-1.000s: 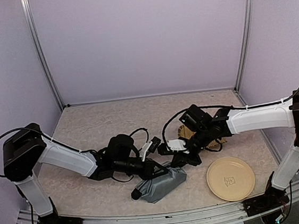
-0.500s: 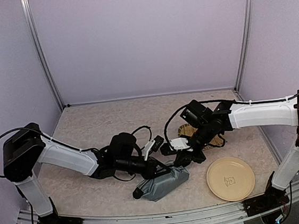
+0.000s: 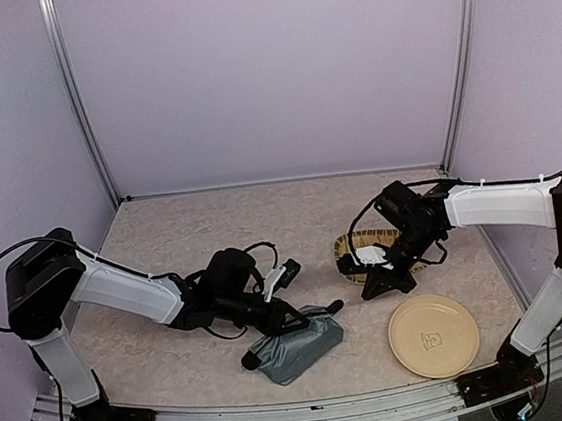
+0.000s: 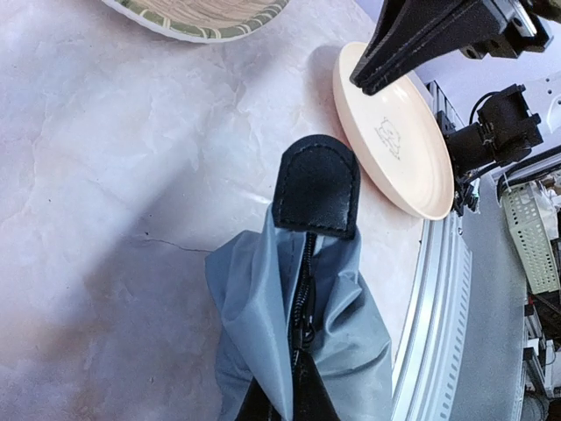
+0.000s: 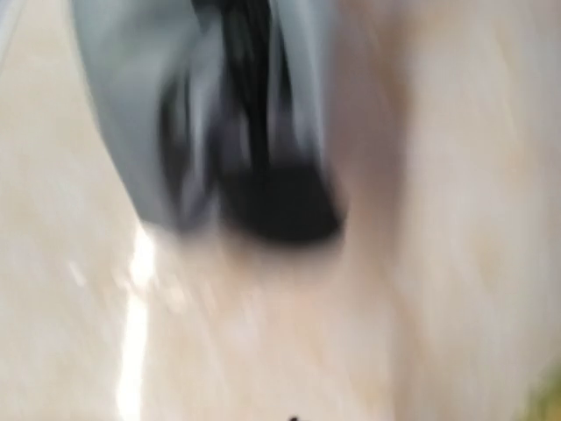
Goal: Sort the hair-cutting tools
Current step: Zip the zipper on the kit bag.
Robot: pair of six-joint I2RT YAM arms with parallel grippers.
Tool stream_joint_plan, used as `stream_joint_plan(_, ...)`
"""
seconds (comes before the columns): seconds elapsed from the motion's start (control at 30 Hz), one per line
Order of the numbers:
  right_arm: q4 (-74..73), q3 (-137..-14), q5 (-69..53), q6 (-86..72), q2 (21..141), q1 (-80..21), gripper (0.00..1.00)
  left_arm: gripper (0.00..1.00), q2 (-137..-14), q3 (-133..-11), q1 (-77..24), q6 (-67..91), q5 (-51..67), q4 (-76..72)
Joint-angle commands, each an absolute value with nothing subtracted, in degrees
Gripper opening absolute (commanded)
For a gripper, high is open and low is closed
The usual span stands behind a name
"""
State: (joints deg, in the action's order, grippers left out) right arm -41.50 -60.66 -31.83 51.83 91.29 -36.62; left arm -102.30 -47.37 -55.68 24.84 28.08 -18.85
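No hair-cutting tools show in any view. A grey-blue zip pouch [image 3: 297,344] lies near the front middle of the table, with its zip and black end tab [image 4: 316,182] showing in the left wrist view. My left gripper [image 3: 291,320] is shut on the pouch near the middle of the zip. My right gripper [image 3: 378,288] hangs apart from the pouch, to its right by the basket. Its black fingers [image 4: 421,39] are pressed together with nothing between them. The right wrist view is blurred and shows only the pouch [image 5: 131,114] and its black tab [image 5: 280,206].
A woven basket [image 3: 350,243] sits behind the right gripper. A cream plate [image 3: 433,335] lies at the front right, close to the metal front rail [image 4: 438,298]. Cables trail around both wrists.
My right gripper has pulled away from the pouch's tab end, rightward toward the basket, and shut. The left gripper kept its hold, and the pouch shifted slightly left.
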Motion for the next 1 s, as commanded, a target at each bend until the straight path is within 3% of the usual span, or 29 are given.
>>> stream_joint_plan(0.0, -48.35, -60.24, -28.87, 54.05, 90.88, -34.07, 0.0, 0.02, -103.67, -47.38, -55.17, 24.11, 28.63, -14.63)
stream_joint_plan(0.4, -38.08, -66.55, -38.54, 47.05, 90.37, -38.12, 0.04, 0.03, -103.17, -47.0, -55.21, 26.39, 33.16, -25.82)
stream_joint_plan(0.83, -36.3, -66.38, -36.19, 46.32, 94.81, -47.01, 0.05, 0.03, -103.89, -44.97, -54.03, 34.27, 38.29, -37.63)
stream_joint_plan(0.97, -34.4, -65.79, -33.39, 44.88, 95.0, -47.86, 0.1, 0.03, -104.02, -45.08, -53.97, 34.97, 38.75, -38.86)
